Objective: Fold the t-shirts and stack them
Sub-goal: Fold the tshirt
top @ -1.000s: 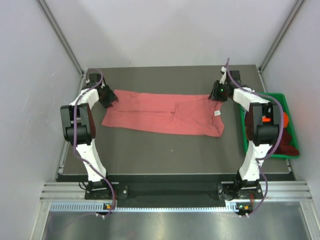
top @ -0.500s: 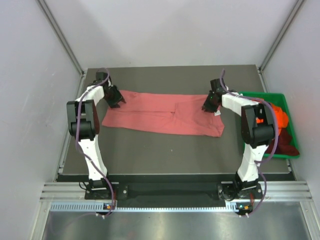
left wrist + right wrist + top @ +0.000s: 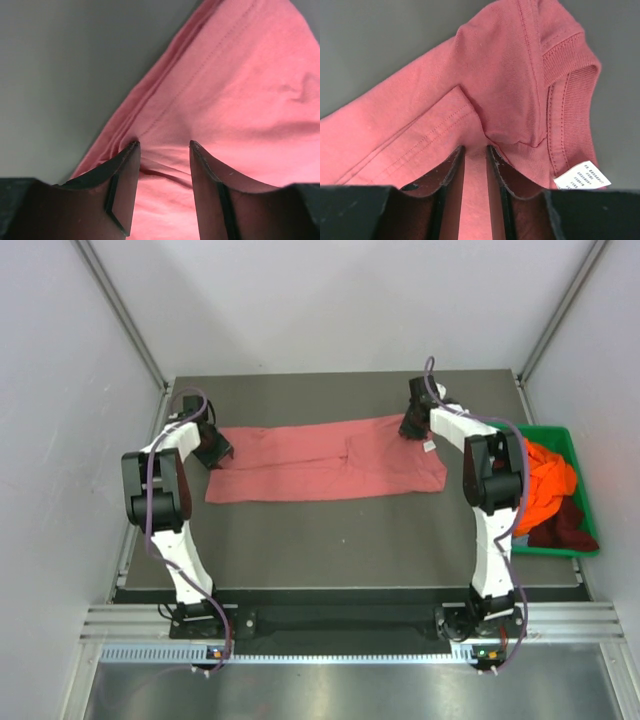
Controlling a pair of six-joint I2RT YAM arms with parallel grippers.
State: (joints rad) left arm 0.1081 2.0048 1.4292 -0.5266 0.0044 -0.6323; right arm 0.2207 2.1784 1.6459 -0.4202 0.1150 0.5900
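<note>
Pink t-shirt (image 3: 330,455), one; binned t-shirts (image 3: 548,480), at least three

Salmon-pink shirt (image 3: 330,460): flat on table, far half, folded into long narrow strip running left-right. Left end about as wide as right end, near-left corner sticks out toward the near side. Right end = neck end: ribbed collar (image 3: 570,100) at far-right corner, white label (image 3: 582,177) exposed just beside it. Sleeve hem with double stitch line folded over body, mid-strip crease visible. Small wrinkles at both ends.
Orange shirt (image 3: 548,485): crumpled heap in green bin (image 3: 545,430), right of table.
Maroon shirt (image 3: 570,525): bunched, touching orange shirt, nearer end of bin.
</note>
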